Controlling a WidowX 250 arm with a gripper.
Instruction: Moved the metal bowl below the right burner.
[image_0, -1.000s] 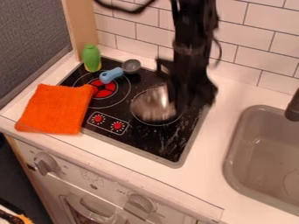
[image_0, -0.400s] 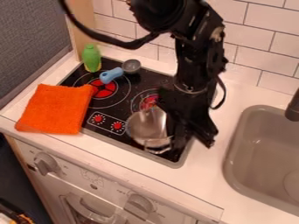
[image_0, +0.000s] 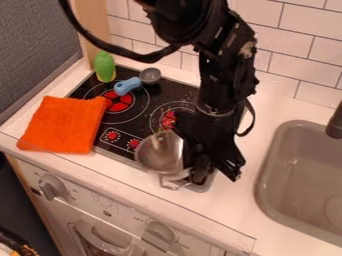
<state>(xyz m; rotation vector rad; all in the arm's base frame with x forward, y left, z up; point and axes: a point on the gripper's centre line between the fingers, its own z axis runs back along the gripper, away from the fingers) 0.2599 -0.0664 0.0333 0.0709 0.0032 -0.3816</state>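
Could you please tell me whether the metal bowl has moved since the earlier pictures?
Yes, the metal bowl has moved toward the stove's front edge, from over the right burner to below it.

The cloth (image_0: 65, 124) is orange, the bottle (image_0: 104, 67) green, the sink (image_0: 304, 175) grey.

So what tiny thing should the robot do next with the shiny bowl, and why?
I'd say it should gently set the bowl down flat right about there, without sliding it further. The bowl is in front of the right burner, which seems to be where it belongs, and the gripper is right at its side, nearest the sink.
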